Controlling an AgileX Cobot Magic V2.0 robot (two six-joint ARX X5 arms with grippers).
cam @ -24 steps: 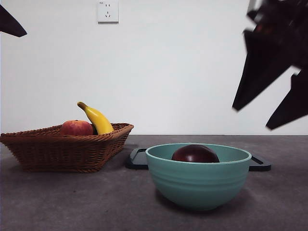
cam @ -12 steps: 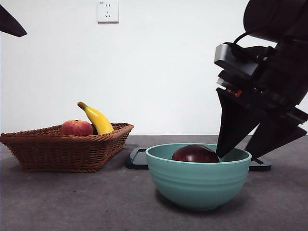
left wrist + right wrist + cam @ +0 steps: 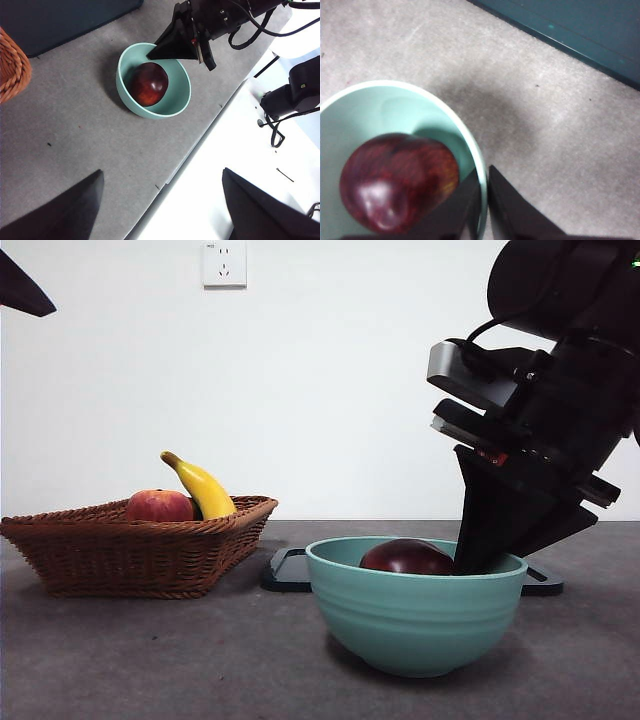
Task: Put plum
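Resting inside the teal bowl (image 3: 413,610), the plum (image 3: 407,557) lies on the bowl's floor, its dark glossy top just showing above the rim in the front view. The right claw (image 3: 483,192) is at the bowl's rim beside the plum: its two black jaws are drawn close together with the bowl's thin wall between them, one jaw inside next to the fruit, the other outside over the grey table (image 3: 150,660). The jaws pinch the rim, not the plum. In the left wrist view the same claw (image 3: 172,47) reaches the bowl's edge from the far side.

The left claw (image 3: 160,207) hangs high over the table's edge, well apart from the bowl, its jaws spread wide and holding nothing.

Behind the bowl a flat black tray (image 3: 288,571) lies on the table. Further off to the side stands a wicker basket (image 3: 130,550) holding a red apple (image 3: 158,506) and a yellow banana (image 3: 203,488). A white wall socket (image 3: 224,263) sits high on the wall.
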